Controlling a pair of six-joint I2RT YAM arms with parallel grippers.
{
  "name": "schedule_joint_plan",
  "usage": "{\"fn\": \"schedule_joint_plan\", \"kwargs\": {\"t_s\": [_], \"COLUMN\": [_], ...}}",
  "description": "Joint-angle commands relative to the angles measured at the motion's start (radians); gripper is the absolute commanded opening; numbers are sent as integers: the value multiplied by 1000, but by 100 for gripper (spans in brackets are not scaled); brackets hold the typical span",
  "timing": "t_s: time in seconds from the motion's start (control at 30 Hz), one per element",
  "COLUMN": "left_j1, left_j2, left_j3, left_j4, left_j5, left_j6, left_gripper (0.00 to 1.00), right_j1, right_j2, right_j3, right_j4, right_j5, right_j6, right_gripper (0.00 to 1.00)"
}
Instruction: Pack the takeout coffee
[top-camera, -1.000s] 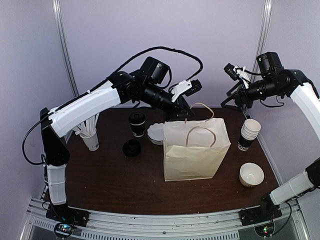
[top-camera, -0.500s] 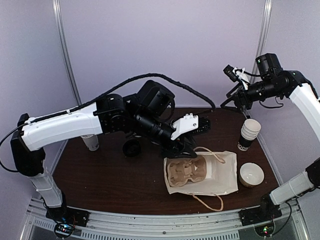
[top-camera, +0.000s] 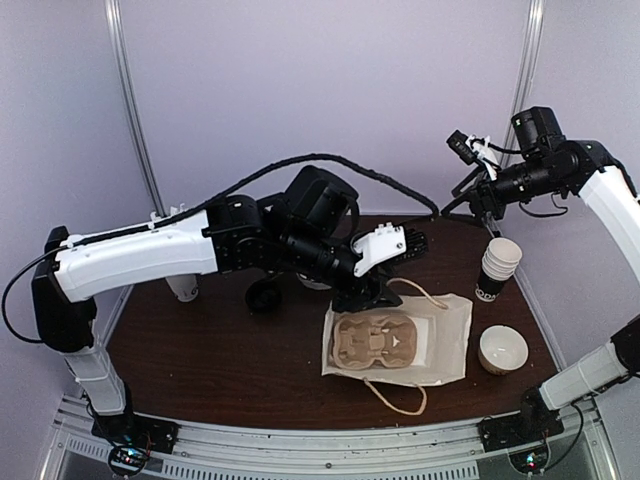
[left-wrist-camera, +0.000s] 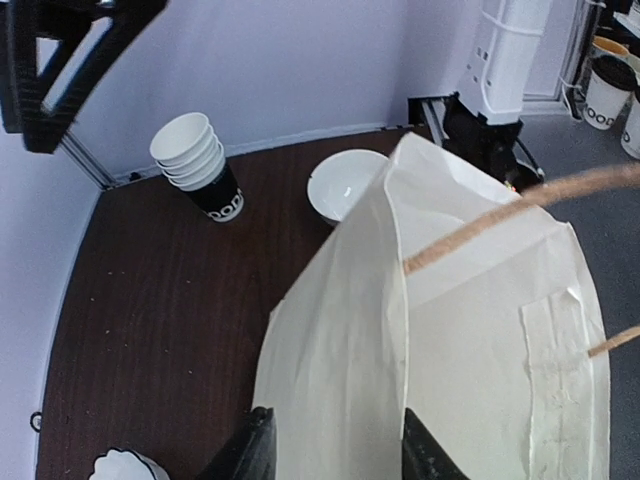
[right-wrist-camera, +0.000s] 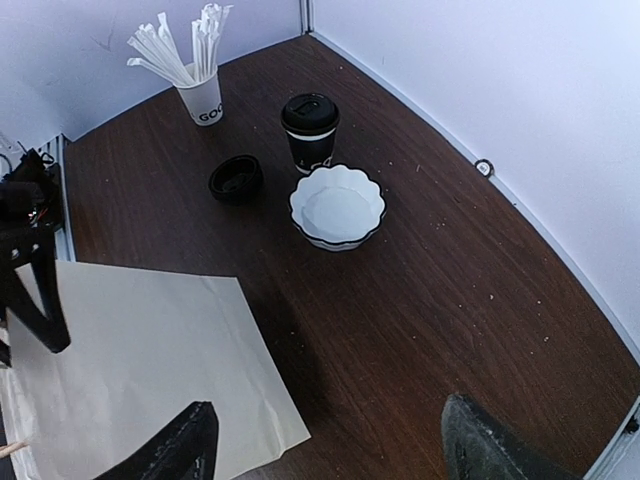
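The bag stands tilted on the desk, left gripper spread around its edge, right gripper spread and empty. The coffee stands upright outside the bag.

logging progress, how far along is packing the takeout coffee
Done: nothing packed; the paper bag stands tilted, a cup carrier inside. In hand: left gripper at the bag's edge. Left: the lidded takeout coffee stands on the table, outside the bag.
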Motion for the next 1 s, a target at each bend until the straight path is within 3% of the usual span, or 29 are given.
{"fn": "schedule_joint_plan", "kwargs": {"t_s": [0.0, 0.27, 0.4, 0.53, 0.63, 0.77, 0.97], "left_j1": [92, 293, 309, 309, 309, 309, 287], "left_j2": [65, 236, 257, 238, 173, 46, -141], "left_j3": [123, 358, 379, 394, 329, 194, -16], "left_j4": [-5, -47, -24, -42, -34, -23, -50], "left_j5": [16, 222, 215, 176, 150, 119, 282], "left_j6": [-23, -161, -153, -145, -129, -93, 2], "left_gripper": [43, 57, 67, 67, 68, 68, 71], "right_j1": [-8, 16, 57, 78, 79, 79, 84], "right_j2": [-30, -69, -50, -26, -13, 20, 86], "right_j3": [77, 55, 13, -6, 10, 37, 78], "right_j4": [-72, -201, -185, -134, -74, -20, -51], "right_j5": [-96, -263, -241, -181, -117, -45, -117], "right_j6": [-7, -101, -104, -75, -27, 13, -45], "right_gripper": [79, 76, 76, 73, 68, 70, 77]}}
